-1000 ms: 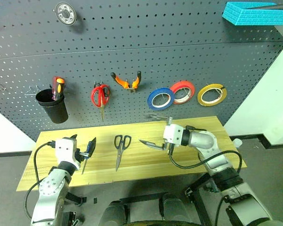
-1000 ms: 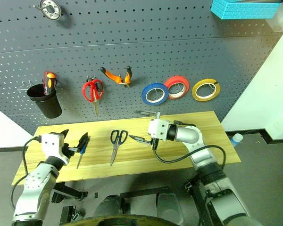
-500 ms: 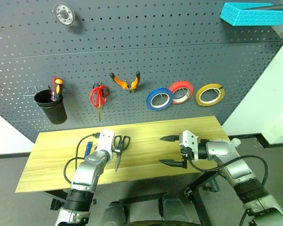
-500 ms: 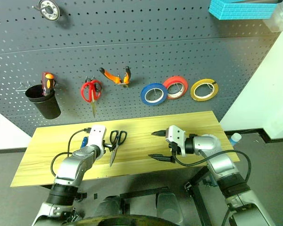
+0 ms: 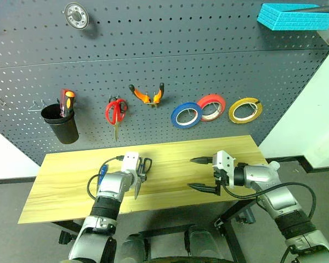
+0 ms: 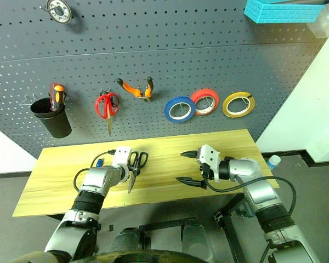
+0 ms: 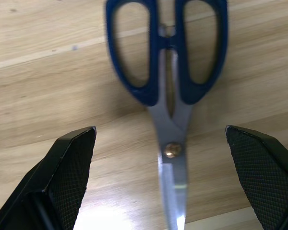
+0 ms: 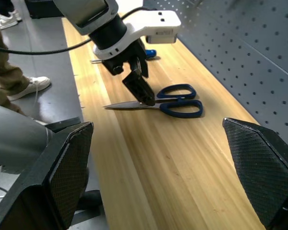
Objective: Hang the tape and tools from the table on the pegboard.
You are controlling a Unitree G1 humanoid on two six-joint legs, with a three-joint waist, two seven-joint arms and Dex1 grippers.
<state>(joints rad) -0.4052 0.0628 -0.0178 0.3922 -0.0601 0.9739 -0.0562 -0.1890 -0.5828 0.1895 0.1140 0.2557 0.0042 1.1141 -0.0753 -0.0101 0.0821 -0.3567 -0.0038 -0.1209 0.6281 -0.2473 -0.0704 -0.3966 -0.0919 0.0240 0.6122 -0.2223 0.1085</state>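
Blue-handled screwdriver [image 5: 102, 173] at 9 o'clock of scissors [image 5: 141, 171]; left gripper [image 7: 170, 184] spread, tilted down astride them; right gripper [image 5: 202, 174] spread.

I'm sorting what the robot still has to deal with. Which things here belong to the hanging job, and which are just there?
Job:
- dark-handled scissors on the table, left gripper open over them
- blue-handled screwdriver, also on the table
- yellow tape and orange pliers, already on the pegboard

Just there:
- red scissors
- blue tape, red tape
- black cup
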